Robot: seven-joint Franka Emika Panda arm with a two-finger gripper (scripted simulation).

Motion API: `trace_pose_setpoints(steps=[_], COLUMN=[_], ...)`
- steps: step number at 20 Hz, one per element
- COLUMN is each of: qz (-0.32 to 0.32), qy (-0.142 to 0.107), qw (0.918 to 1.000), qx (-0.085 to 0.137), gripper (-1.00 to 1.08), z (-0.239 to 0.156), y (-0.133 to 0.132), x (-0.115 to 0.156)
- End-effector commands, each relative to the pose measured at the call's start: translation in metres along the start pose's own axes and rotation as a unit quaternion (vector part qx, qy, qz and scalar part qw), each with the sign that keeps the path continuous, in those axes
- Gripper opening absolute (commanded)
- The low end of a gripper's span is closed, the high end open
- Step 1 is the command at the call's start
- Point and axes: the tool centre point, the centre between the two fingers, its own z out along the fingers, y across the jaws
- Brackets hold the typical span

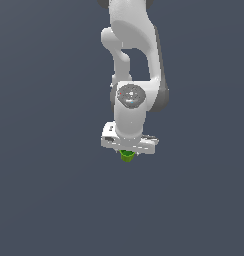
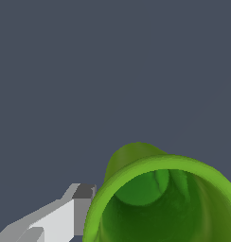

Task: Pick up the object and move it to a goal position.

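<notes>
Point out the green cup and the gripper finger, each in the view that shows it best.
green cup [image 2: 150, 189], wrist view, on the inner wall of its hollow top.
gripper finger [image 2: 65, 218], wrist view, on its white flat face beside the cup.

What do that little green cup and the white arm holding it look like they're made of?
The green cup looks like matte plastic: even colour, soft shading, thick rounded rim. The arm looks like smooth white plastic or painted metal with a soft sheen. One of the fingers is white with a dark pad. It's a render, so this is a guess.
</notes>
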Motion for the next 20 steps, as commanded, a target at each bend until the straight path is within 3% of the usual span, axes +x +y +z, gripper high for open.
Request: trace_pose_setpoints(steps=[1, 10, 20], qz=[0.0, 0.0, 0.0], qy=[0.0, 0.0, 0.0], qw=[1.0, 1.0, 1.0], qx=[0.0, 0.0, 0.0], gripper=[-1.0, -1.0, -1.0], z=[-0.01, -0.029, -0.036], y=[-0.004, -0.015, -0.018], x=[0.013, 0.044, 0.055])
